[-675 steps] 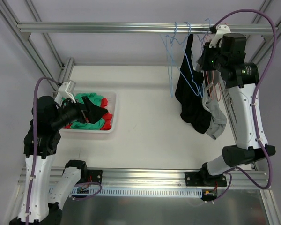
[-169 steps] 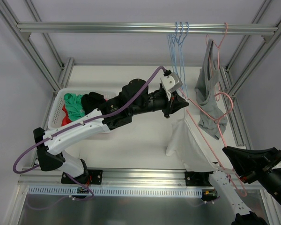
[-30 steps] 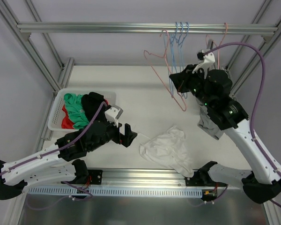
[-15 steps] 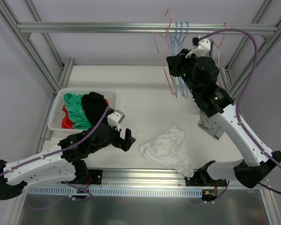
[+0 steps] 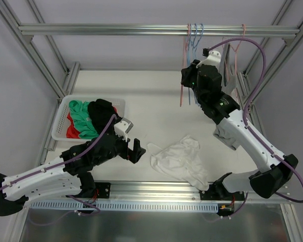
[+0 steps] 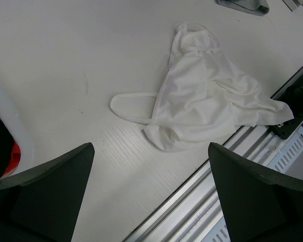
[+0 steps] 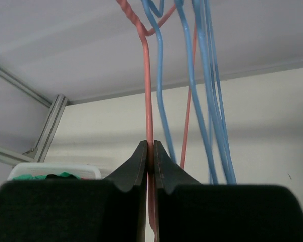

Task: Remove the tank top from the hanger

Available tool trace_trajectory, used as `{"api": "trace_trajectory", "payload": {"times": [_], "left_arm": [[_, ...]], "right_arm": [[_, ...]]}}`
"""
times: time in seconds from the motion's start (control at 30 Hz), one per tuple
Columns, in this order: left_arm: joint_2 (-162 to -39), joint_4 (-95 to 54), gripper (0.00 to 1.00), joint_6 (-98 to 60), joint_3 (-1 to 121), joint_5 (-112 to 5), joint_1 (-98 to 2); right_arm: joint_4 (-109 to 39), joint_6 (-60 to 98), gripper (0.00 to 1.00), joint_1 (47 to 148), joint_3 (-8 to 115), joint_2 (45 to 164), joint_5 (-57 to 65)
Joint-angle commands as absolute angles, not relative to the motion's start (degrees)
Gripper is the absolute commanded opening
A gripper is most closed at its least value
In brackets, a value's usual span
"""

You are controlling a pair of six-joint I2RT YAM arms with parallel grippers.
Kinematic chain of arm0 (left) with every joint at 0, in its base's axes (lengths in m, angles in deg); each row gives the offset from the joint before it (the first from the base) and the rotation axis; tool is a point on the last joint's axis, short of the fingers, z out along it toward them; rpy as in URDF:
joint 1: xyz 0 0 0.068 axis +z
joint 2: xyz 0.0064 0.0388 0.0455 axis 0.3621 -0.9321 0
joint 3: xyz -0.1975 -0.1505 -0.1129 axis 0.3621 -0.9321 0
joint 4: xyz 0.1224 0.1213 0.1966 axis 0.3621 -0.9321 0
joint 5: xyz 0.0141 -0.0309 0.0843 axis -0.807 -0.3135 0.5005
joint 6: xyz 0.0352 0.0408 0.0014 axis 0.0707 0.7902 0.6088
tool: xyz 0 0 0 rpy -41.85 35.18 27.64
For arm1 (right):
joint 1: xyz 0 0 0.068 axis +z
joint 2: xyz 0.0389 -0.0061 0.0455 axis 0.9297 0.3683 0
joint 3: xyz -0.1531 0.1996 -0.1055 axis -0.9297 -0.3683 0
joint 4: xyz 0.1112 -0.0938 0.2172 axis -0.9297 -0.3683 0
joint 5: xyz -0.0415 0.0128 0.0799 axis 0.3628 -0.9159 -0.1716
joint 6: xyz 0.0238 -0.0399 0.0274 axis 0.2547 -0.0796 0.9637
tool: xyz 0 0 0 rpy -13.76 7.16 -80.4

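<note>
In the right wrist view, the right end effector point(image 7: 150, 146) is pressed together on the straight leg of a salmon-pink wire hanger point(image 7: 147, 91). The hanger is bare as far as we can see and runs upright out of the top of the view. A cluster of bare blue wire hangers point(image 7: 208, 75) hangs just beside it on the right.

In the left wrist view, the white cotton tank top point(image 6: 207, 101) lies crumpled on the white desk point(image 6: 65, 60), free of any hanger. One shoulder strap is looped out flat toward the left. The left end effector point(image 6: 149, 151) is spread wide and holds nothing. Its dark fingers point(image 6: 45, 196) frame the garment from the near side and do not touch it.

In the top external view, the tank top rests near the near edge of the desk, just right of the left end effector. Its long axis slants from far-left to near-right, with the strap end closest to the open fingers. The left arm is plainly the nearer one. The right arm is well apart, raised to the aluminium rail point(image 5: 116, 30) at the far side with the pink hanger. A white plastic basket point(image 5: 58, 123) of green, black and red clothes sits at far left.

We judge the removal done. Any further handling of the garment would fall to the left arm, reaching right for that strap.
</note>
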State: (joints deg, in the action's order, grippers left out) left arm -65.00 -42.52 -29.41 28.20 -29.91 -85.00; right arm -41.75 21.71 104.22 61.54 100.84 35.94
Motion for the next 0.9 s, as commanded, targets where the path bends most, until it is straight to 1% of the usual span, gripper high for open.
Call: {"api": "trace_trajectory", "payload": {"times": [0.0,0.27,0.3,0.33,0.37,0.4,0.5,0.53,0.6,0.67,0.73,0.77,0.8,0.87], "left_arm": [[-64.86,-41.85,0.99,-30.13,27.85,-30.81,-85.12],[-67.05,-41.41,0.99,-31.01,28.37,-30.37,-85.12],[-67.41,-41.23,0.99,-31.28,28.46,-29.94,-85.12],[-68.11,-41.06,0.99,-31.36,28.55,-29.76,-85.12],[-69.51,-40.27,0.99,-31.63,28.9,-29.67,-85.12],[-70.31,-39.65,0.99,-31.72,29.08,-30.1,-85.12],[-74.52,-36.84,0.99,-31.8,29.87,-33.08,-85.12],[-76.71,-36.05,0.99,-31.89,30.22,-34.14,-85.12],[-79.27,-33.5,0.99,-31.89,30.66,-35.9,-85.65],[-83.47,-32.1,0.99,-31.37,31.45,-37.05,-86.53],[-86.56,-30.77,0.99,-30.75,33.02,-36.88,-88.81],[-90.05,-30.51,0.99,-29.27,33.73,-36.96,-89.69],[-91.83,-30.51,0.99,-28.47,34.61,-36.18,-91.96],[-97.71,-30.51,0.99,-26.45,37.24,-34.76,-93.55]], "right_arm": [[-38.02,24.67,0.0,103.19,59.52,96.78,42.65],[-38.29,24.49,0.01,100.91,58.37,95.55,36.94],[-38.46,24.49,0.08,100.65,58.28,95.2,35.28],[-38.55,24.49,0.35,100.47,58.2,95.11,33.87],[-38.55,24.4,0.47,100.3,58.28,94.5,30.73],[-39.51,24.32,0.5,100.29,58.46,94.23,29.13],[-42.31,24.14,0.68,100.29,58.63,91.42,24.56],[-43.63,23.88,0.83,100.21,58.63,90.46,23.5],[-47.58,23.44,0.99,100.29,58.11,86.96,20.6],[-49.7,22.48,1.0,100.29,56.36,83.52,18.06],[-54.88,19.85,1.0,100.21,54.33,77.72,16.81],[-60.21,18.62,0.99,100.29,53.98,75.88,16.11],[-62.61,17.56,0.99,100.21,52.76,71.42,15.93],[-67.44,14.83,1.0,100.29,51.08,66.57,14.97]]}}
